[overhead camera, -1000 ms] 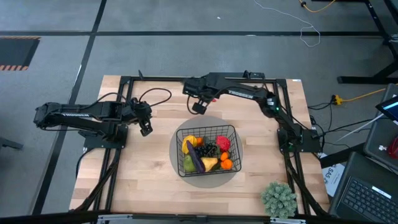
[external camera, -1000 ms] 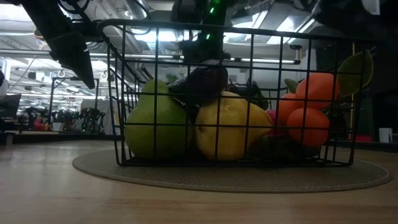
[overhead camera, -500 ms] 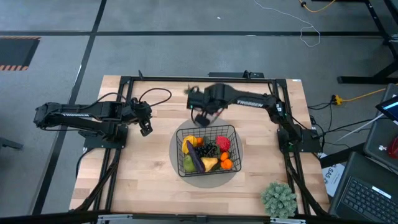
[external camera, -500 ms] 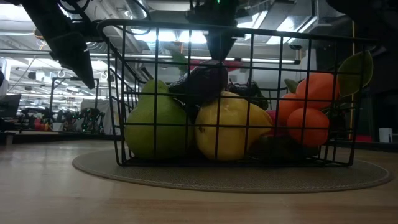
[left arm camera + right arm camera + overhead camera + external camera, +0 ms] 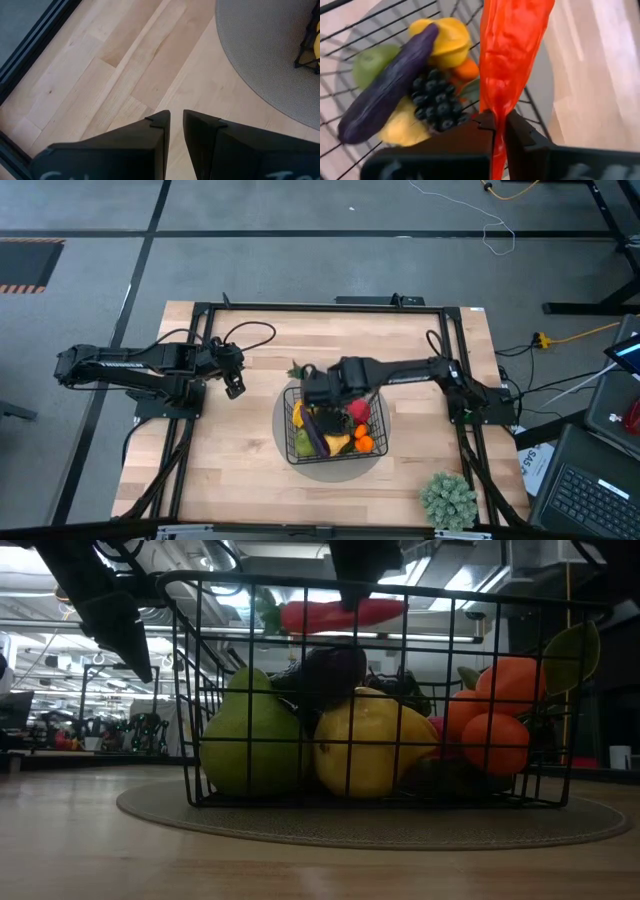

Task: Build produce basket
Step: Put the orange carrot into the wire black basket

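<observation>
The black wire basket (image 5: 378, 405) stands on a round grey mat (image 5: 283, 442) at mid-table. It holds a purple eggplant (image 5: 385, 95), dark grapes (image 5: 436, 102), a green pear (image 5: 245, 745), yellow fruits (image 5: 372, 740) and tangerines (image 5: 495, 710). My right gripper (image 5: 318, 387) is over the basket's far rim, shut on a long red pepper (image 5: 335, 615). The pepper's green stem (image 5: 295, 368) sticks out past the rim. My left gripper (image 5: 234, 388) hangs to the left of the mat, shut and empty. My right gripper pinches the red pepper between its two fingers (image 5: 517, 131) at the narrow part toward its pointed end (image 5: 496, 107). The fingers come from above. The pepper lies about level below them, clear above the basket's rim (image 5: 300, 585), with its stem end toward the table's left.
A bushy pale-green plant (image 5: 447, 500) stands at the table's near right corner. The black frame rails (image 5: 200, 330) run along the table's sides. Bare wood (image 5: 125, 65) lies left of the mat under my left gripper.
My right gripper has carried the red pepper from the table's far side toward the near edge. It is now over the basket's far rim. The pepper now shows level through the basket's wires in the low view.
</observation>
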Robot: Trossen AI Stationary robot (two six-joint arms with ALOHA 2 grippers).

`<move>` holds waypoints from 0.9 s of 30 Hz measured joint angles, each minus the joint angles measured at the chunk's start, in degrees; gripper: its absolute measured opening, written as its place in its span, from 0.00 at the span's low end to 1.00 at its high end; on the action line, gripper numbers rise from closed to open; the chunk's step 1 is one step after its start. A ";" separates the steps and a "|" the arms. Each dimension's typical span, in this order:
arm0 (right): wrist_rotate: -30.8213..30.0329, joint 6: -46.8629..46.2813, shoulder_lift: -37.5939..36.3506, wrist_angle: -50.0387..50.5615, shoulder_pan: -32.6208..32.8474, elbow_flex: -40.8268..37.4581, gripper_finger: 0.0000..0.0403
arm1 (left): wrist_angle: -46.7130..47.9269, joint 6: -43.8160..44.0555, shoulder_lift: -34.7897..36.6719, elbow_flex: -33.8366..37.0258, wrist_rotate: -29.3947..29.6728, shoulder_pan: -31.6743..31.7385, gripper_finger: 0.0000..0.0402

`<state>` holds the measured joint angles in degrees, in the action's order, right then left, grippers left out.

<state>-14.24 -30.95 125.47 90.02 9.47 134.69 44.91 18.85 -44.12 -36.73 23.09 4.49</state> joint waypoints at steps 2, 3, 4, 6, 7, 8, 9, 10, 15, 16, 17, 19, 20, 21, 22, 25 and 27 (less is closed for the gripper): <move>0.34 0.74 0.00 0.00 1.28 0.00 0.01 | 0.00 0.00 -0.01 0.00 0.00 -0.02 0.10; 1.28 0.77 0.00 0.00 1.81 0.00 0.02 | 0.00 0.00 0.01 0.02 0.00 -0.01 0.10; 2.23 0.59 0.00 0.00 2.34 0.00 0.02 | 0.00 0.00 -0.02 0.00 0.00 -0.02 0.10; 3.54 -1.50 0.00 0.00 3.33 0.00 0.02 | 0.00 0.00 0.01 0.02 0.00 -0.02 0.10; 3.81 -2.78 0.00 0.00 3.79 0.00 0.02 | 0.00 0.00 0.00 0.02 0.00 0.00 0.10; 3.82 -3.88 0.00 0.00 4.25 0.00 0.02 | 0.00 0.00 -0.01 0.01 0.00 -0.02 0.10; 3.82 -4.84 0.00 0.00 4.66 0.00 0.02 | 0.00 0.00 -0.02 0.00 0.00 -0.01 0.10; 3.56 -5.25 0.00 0.00 5.03 -0.02 0.02 | 0.00 0.00 -0.01 0.00 0.00 -0.02 0.10; 0.88 -7.75 0.00 0.00 6.65 -0.02 0.02 | 0.00 0.00 0.01 0.00 0.00 -0.02 0.10; 0.58 -7.90 0.00 0.00 6.92 -0.02 0.02 | 0.00 0.00 0.01 0.00 0.00 -0.02 0.10; 0.46 -7.92 0.00 0.00 7.19 -0.02 0.02 | 0.00 0.00 0.00 0.02 0.00 -0.02 0.10; 0.40 -7.80 0.00 0.00 7.63 -0.02 0.02 | -0.01 0.00 -0.01 0.00 0.01 0.00 0.10; 0.39 -7.79 0.02 0.00 7.78 -0.02 0.02 | 0.00 0.00 0.00 0.02 0.02 -0.01 0.10; 0.40 -7.75 0.02 0.00 7.98 -0.02 0.02 | -0.01 0.00 -0.01 0.00 0.13 -0.01 0.10; 0.39 -7.63 0.02 0.00 8.09 -0.02 0.02 | 0.00 0.00 -0.01 0.00 0.36 -0.02 0.10; 0.37 -7.64 0.02 0.00 8.36 -0.02 0.02 | 0.00 0.00 -0.02 0.00 1.10 -0.02 0.10; 0.43 -7.57 0.02 0.00 8.38 -0.02 0.02 | 0.00 -0.02 0.00 0.01 1.91 -0.01 0.10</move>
<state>-13.80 -38.51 125.49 90.02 17.85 134.67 44.91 18.83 -44.13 -36.72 25.00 4.48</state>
